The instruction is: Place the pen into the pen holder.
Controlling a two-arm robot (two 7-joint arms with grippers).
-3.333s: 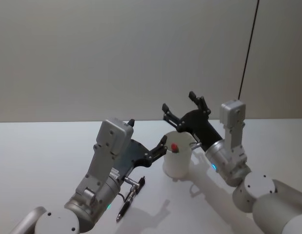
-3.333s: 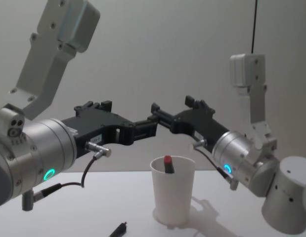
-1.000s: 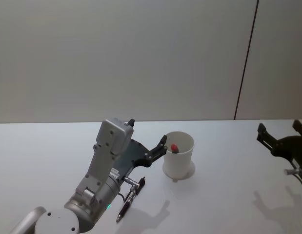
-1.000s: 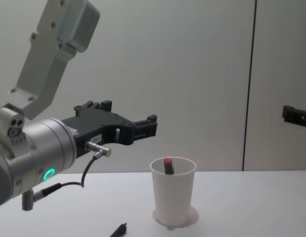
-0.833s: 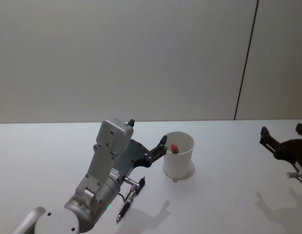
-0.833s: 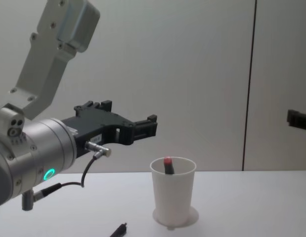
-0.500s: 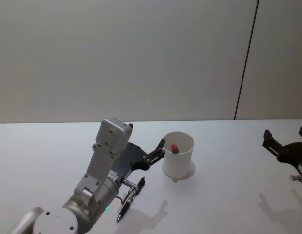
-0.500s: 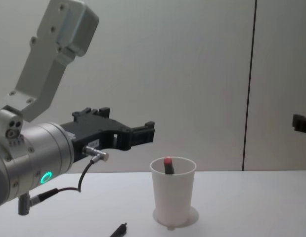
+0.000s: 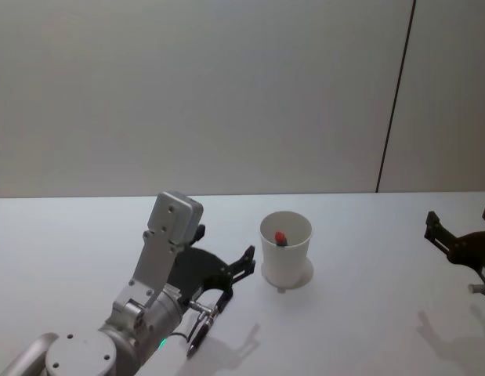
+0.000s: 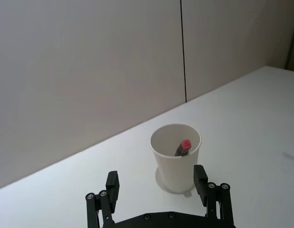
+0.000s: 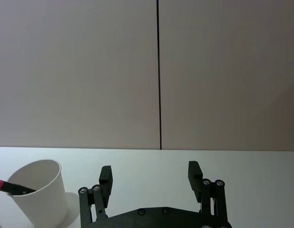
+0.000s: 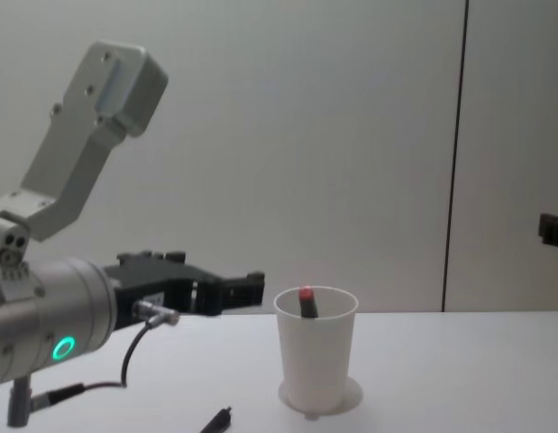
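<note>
Entry, pen [image 12: 217, 420]: dark, lying flat on the surface [image 9: 360, 313] near the cup [image 9: 286, 254], to the cup's left and on its robot side, partly hidden under the left arm. We judge it light, stiff and smooth-barrelled, apt to roll or slip. It is best pinched across the mid-barrel, then tipped upright for the drop. Cup: upright, thin paper, which we judge light and easily toppled by a nudge. A red-capped pen [image 9: 280, 236] leans inside it against the rim. Left tool [image 10: 156, 176]: fingers spread with nothing between them, held low just left of the cup, fingertips pointing toward its wall, wrist over the pen and fingers ahead of it. Right tool [image 11: 150, 171]: likewise spread and empty, held level, well apart from the cup on its right.
</note>
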